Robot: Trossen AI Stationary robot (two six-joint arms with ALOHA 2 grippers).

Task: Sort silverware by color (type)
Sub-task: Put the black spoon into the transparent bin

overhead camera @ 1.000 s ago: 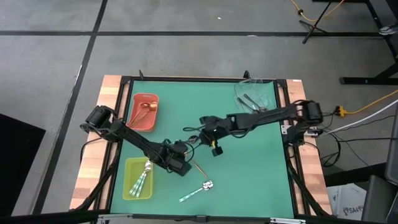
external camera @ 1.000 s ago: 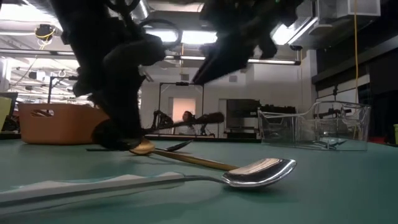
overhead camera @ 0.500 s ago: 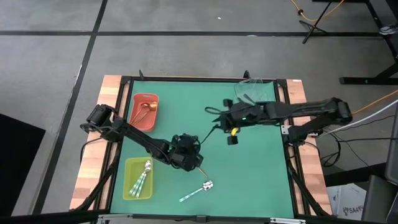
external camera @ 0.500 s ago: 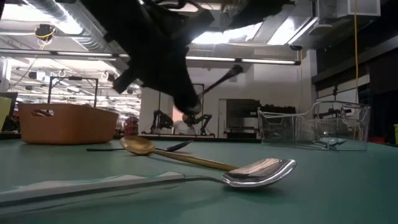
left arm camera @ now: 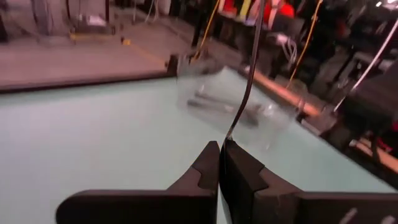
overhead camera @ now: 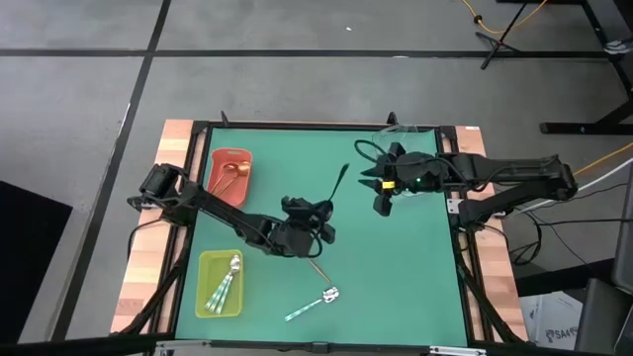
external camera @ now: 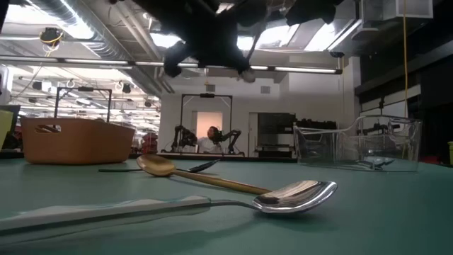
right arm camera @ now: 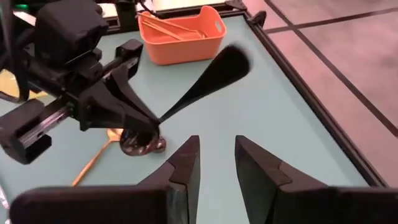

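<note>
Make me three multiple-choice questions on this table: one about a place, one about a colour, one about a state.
1. The loose mint-handled spoon lies: A on the floor; B on the green mat; C on the wooden edge.
2. The tray holding copper spoons is: A red; B blue; C white.
3. The left claw is: A open, empty; B resting on the mat; C shut on a black spoon.
Answers: B, it lies flat on the mat; A, the high view shows red walls; C, it pinches the thin handle, spoon lifted.
</note>
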